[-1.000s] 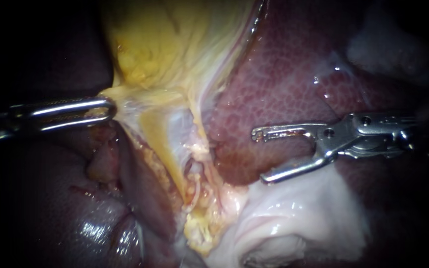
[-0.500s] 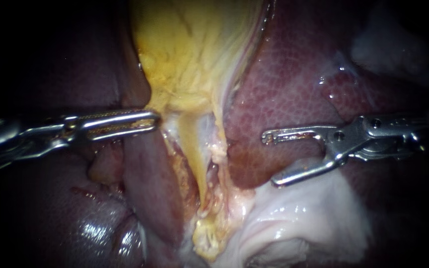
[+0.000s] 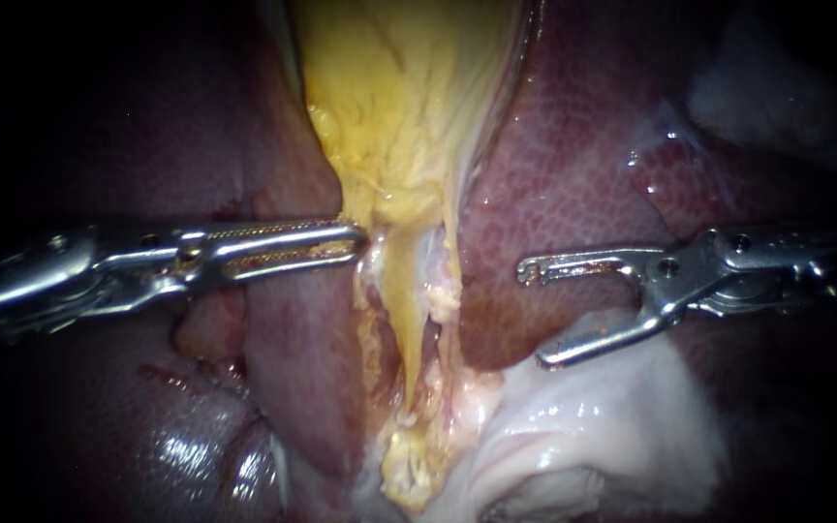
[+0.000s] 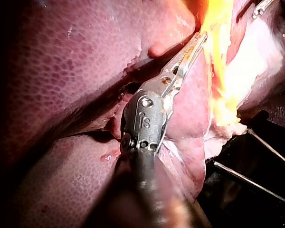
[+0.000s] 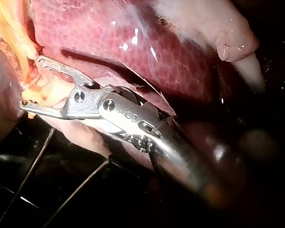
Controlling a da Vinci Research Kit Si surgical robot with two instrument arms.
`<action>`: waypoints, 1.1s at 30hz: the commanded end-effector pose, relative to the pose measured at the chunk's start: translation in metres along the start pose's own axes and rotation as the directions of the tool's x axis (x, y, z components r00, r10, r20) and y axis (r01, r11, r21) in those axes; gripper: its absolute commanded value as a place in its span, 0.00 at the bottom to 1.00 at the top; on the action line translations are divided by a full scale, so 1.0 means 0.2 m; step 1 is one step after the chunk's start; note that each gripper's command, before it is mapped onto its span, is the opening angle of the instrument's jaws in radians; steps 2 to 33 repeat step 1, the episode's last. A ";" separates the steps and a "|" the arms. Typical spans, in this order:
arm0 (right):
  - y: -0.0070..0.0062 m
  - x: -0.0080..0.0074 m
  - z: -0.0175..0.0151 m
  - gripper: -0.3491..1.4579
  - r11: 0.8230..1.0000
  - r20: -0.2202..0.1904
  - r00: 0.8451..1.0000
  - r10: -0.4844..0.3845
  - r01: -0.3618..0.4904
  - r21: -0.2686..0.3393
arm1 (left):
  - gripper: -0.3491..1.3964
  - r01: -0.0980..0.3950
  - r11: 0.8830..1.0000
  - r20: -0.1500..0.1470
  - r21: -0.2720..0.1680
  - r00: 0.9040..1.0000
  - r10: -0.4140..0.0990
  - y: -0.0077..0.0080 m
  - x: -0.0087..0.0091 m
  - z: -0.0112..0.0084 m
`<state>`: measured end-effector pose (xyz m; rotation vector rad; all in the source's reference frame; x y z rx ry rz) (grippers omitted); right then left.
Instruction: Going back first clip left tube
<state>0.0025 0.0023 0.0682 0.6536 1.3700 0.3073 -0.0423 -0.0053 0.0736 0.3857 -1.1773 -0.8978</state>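
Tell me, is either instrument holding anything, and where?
The left instrument grips the yellow tissue by its edge; the right instrument, jaws open, holds nothing.

Polished bright metal for the left instrument (image 3: 356,239), finely ridged along the jaws; smooth shiny metal for the right instrument (image 3: 535,315) too; wet, glossy, finely mottled liver (image 3: 573,184) at 2 o'clock; duller, stringy yellow gallbladder (image 3: 399,97) at 12 o'clock; slick, shining pale tissue (image 3: 583,426) at 5 o'clock.
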 end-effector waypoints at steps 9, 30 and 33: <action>0.000 0.000 0.000 0.52 1.000 0.000 1.000 0.000 0.000 0.000 | 0.00 0.000 1.000 0.000 0.001 1.000 0.000 0.000 -0.001 -0.001; 0.000 0.000 0.000 0.52 1.000 0.000 1.000 0.000 0.000 0.000 | 0.00 0.000 1.000 0.000 0.001 1.000 0.000 0.000 -0.001 -0.001; 0.000 0.000 0.000 0.52 1.000 0.000 1.000 0.000 0.000 0.000 | 0.00 0.000 1.000 0.000 0.001 1.000 0.000 0.000 -0.001 -0.001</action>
